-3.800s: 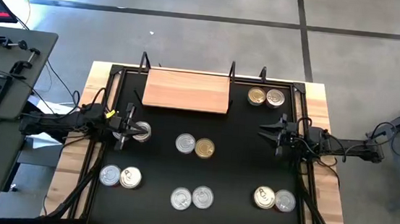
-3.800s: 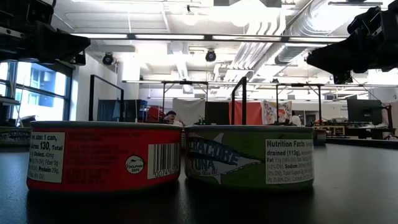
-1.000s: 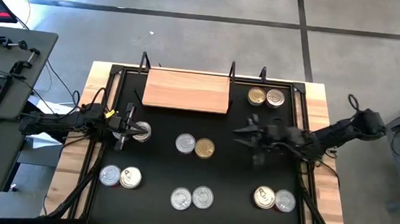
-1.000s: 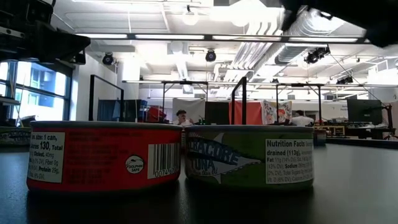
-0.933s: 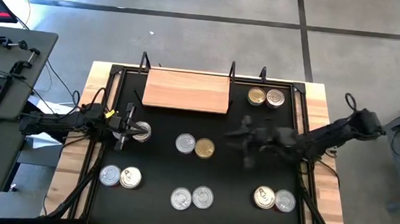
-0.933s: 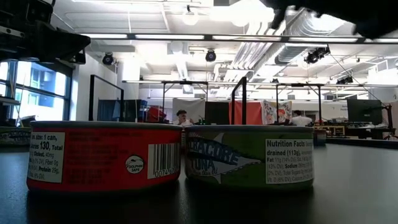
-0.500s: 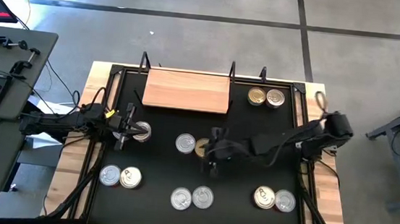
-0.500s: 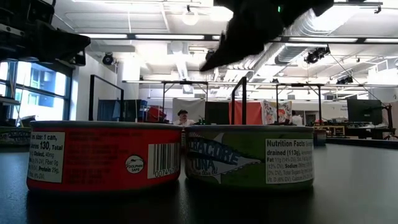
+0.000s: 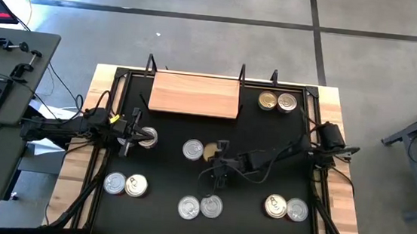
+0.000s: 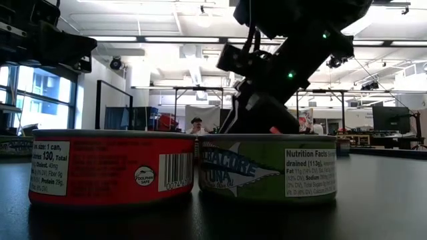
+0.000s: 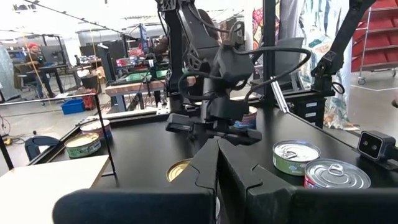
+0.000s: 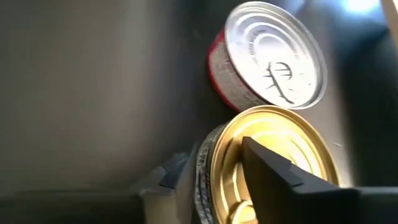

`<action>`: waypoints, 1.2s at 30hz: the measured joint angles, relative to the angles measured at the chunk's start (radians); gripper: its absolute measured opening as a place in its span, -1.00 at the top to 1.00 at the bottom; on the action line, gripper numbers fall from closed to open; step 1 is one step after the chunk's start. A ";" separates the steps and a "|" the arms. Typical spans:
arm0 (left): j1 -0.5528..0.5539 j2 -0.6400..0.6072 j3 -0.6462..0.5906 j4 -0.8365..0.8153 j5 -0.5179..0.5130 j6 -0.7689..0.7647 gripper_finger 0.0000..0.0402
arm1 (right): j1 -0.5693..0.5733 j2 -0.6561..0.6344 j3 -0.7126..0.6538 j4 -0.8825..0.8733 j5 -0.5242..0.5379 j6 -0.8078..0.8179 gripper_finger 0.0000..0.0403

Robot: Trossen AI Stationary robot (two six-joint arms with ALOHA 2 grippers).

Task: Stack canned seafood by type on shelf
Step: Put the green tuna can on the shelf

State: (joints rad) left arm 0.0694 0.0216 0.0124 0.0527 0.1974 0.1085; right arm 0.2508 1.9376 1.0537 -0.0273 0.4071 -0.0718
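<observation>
Your right gripper [image 9: 217,157] reaches to the middle of the big black mat [image 9: 253,121] on the worktop. It sits right over the small round gold-lidded tin [image 12: 273,163]. One jaw is over the lid of that tin and the other is off its side, but you cannot tell if they squeeze it yet. A small round silver-lidded tin with a red side [image 12: 268,55] stands touching the gold one, so it is very close to the jaws.

Your left gripper [image 9: 133,134] waits at the left side of the mat with its jaws together, just by another silver tin [image 9: 148,136].

The flat light-brown wooden board [image 9: 195,95] lies at the far edge of the mat with no tins on it. More tins stand in pairs: two by the far right corner [image 9: 279,102], two at the near right [image 9: 286,208], two at the near middle [image 9: 201,206] and two at the near left [image 9: 125,185]. The near-middle pair is close to the right arm.
</observation>
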 joint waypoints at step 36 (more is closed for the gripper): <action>0.000 0.000 0.000 -0.003 0.000 -0.029 1.00 | 0.048 0.015 0.187 -0.179 0.368 -0.113 1.00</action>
State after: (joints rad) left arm 0.0692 0.0216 0.0124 0.0500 0.1974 0.0795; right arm 0.2989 1.9526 1.2411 -0.2058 0.7750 -0.1844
